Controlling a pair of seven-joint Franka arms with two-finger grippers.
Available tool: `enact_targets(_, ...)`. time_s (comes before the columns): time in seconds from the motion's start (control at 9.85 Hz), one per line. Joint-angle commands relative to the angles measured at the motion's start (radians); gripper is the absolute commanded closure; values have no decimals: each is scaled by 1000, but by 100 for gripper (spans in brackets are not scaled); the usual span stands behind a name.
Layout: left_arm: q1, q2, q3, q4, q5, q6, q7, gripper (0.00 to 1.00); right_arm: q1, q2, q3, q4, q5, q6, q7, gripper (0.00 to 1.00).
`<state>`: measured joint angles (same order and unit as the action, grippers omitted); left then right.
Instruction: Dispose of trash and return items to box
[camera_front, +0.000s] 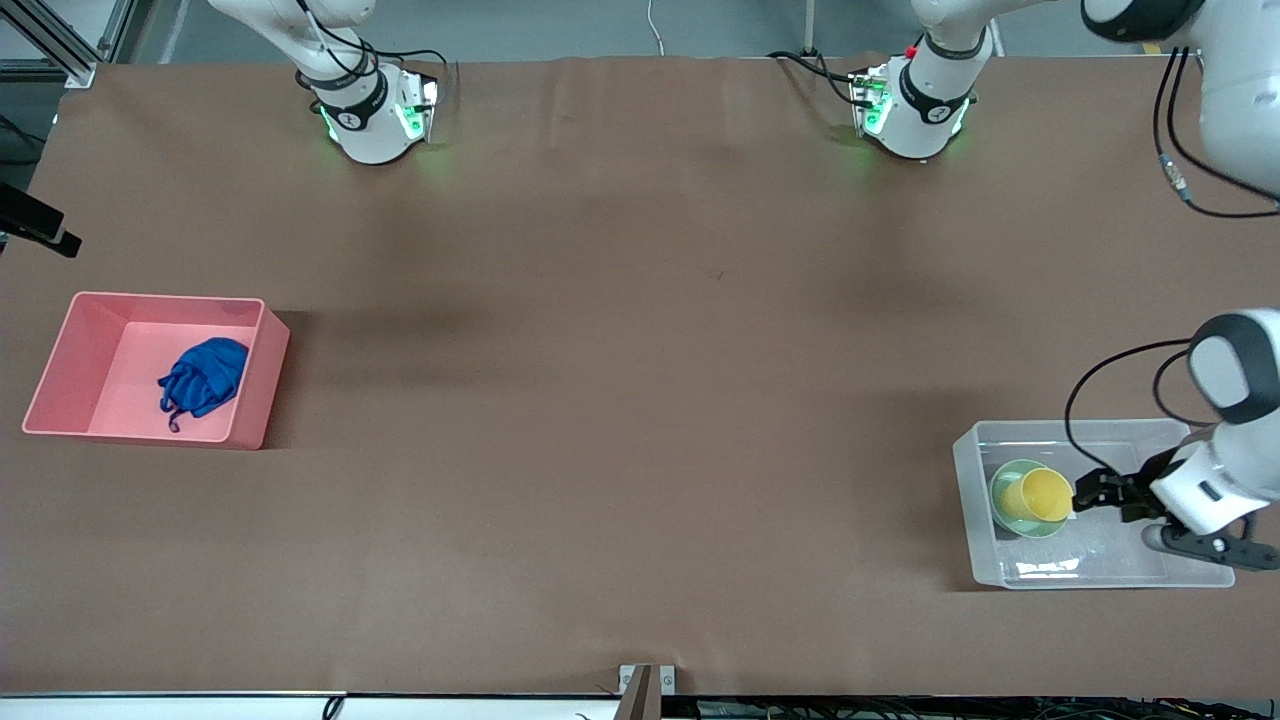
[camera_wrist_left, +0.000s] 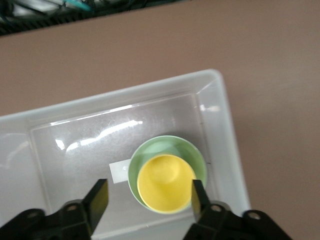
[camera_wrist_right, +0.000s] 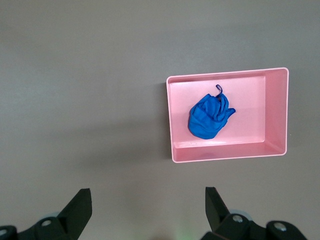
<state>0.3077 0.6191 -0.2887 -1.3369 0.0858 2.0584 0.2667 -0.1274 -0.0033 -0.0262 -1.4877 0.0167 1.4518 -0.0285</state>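
Cup released into the box

The left gripper (camera_front: 1078, 494), open, hangs over the yellow cup (camera_front: 1045, 495) in the green bowl (camera_front: 1010, 478), inside the clear box (camera_front: 1100, 572) at the table's left-arm end. It should rise straight without touching the cup. The trash (camera_front: 205, 376) lies in the pink bin (camera_front: 250, 420); the right gripper (camera_wrist_right: 148, 207), open, waits.

No legible text anywhere. Small white label (camera_wrist_left: 119, 172) on floor of clear box (camera_wrist_left: 226, 130), seemingly blank, partly hidden under bowl (camera_wrist_left: 167, 147).

Brown table (camera_front: 640, 400) — pink bin (camera_front: 250, 420), clear box (camera_front: 965, 480) on it.
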Motion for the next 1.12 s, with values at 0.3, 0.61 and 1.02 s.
enact_targets(0.3, -1, -379, -108, -233, 14, -211, -184, 0, -8, -10, 6, -6, -7, -5, -5, 0)
enact_targets(0.61, -4, -511, -128, -240, -18, -331, -185, 0, -8, -10, 6, -8, -7, -7, -5, 0)
enact_targets(1.02, -247, -527, 93, -127, -21, -467, -178, 0, -8, -10, 6, -8, -7, -5, -5, 0)
